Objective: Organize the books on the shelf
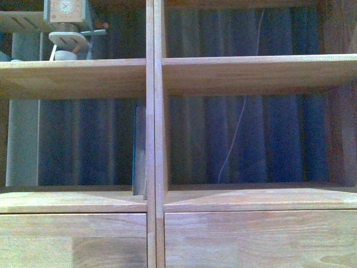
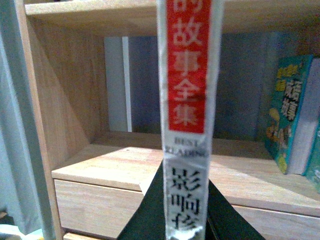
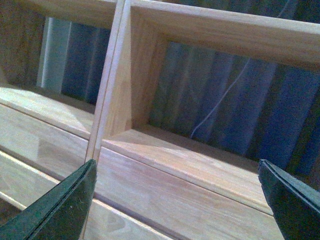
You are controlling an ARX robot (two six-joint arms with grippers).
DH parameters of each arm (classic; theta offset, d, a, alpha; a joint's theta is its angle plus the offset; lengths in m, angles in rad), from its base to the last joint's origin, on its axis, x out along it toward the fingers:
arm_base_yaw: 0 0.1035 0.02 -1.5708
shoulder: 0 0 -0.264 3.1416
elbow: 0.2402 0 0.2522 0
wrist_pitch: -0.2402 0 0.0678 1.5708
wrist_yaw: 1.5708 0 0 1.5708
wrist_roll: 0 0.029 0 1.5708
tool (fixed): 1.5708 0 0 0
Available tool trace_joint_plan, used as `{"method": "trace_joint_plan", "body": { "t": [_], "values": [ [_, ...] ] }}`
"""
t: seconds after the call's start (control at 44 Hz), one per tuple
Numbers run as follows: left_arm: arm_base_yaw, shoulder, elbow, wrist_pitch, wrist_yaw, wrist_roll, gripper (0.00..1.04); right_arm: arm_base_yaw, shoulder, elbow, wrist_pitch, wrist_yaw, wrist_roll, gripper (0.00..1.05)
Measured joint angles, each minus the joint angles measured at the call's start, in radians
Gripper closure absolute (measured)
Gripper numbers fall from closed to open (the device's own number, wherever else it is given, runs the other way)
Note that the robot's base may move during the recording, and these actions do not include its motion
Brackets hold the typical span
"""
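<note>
Behind the open-backed shelf (image 1: 150,72): blue pleated backdrop (image 1: 268,139), thin white cord (image 1: 231,139) hanging before it.

Paperback (image 2: 187,125): upright, red-white spine toward the left wrist camera, dark characters running down it. Clamped between the dark fingers (image 2: 145,215) of the left gripper (image 2: 185,205). Held in front of an open shelf compartment, above a drawer front (image 2: 100,200).

Teal book (image 1: 138,151): standing upright in the lower left compartment, against the central divider (image 1: 156,139).

Right gripper (image 3: 177,200): spread wide, holding nothing. Positioned before the lower right compartment, near the divider, over the drawer fronts.

Upper left compartment: clock toy (image 1: 67,11). Lower right compartment: no books visible in the front view.
</note>
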Motion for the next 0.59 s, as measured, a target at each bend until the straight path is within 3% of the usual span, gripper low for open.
{"method": "trace_joint_plan", "body": {
  "t": [0.205, 0.409, 0.591],
  "values": [
    [-0.05, 0.306, 0.277, -0.051, -0.043, 0.038, 0.98, -0.023, -0.238, -0.068, -0.13, -0.051, 0.032, 0.07],
    [-0.103, 0.473, 0.52, -0.111, -0.064, 0.074, 0.98, 0.047, -0.368, -0.117, -0.245, -0.026, 0.029, 0.07],
    [-0.132, 0.605, 0.723, -0.153, -0.059, 0.113, 0.98, 0.109, -0.365, -0.138, -0.246, 0.027, 0.029, 0.07]
  ]
}}
